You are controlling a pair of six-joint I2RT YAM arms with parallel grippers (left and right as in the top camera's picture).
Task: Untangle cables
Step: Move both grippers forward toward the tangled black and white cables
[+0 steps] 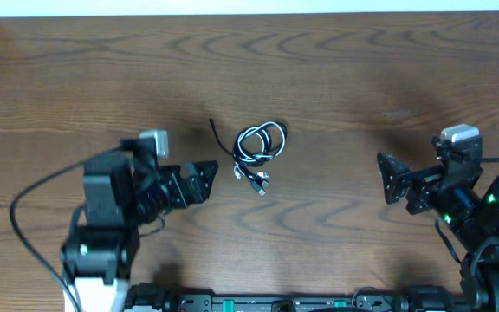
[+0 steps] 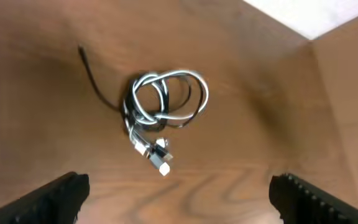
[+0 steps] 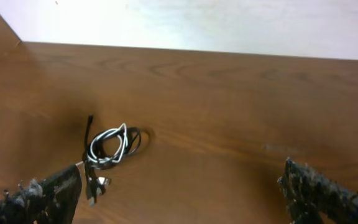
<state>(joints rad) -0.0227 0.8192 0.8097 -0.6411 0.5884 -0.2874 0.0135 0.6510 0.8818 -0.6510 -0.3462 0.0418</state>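
Observation:
The cables (image 1: 256,149) lie in one small coil at the table's middle, a black cord and a white cord looped through each other. A loose black end (image 1: 215,128) sticks out to the upper left, and the plug ends (image 1: 259,181) bunch at the bottom. My left gripper (image 1: 208,179) is open, left of the coil and apart from it. In the left wrist view the cables (image 2: 163,102) lie ahead of the wide-apart fingers (image 2: 55,198). My right gripper (image 1: 385,176) is open, well to the right. In the right wrist view the cables (image 3: 107,149) lie beside the left finger (image 3: 45,196).
The wooden table (image 1: 336,87) ends at a pale far edge (image 1: 249,7). Thick black wires (image 1: 33,195) trail from the left arm, and the arm bases (image 1: 267,303) sit along the near edge.

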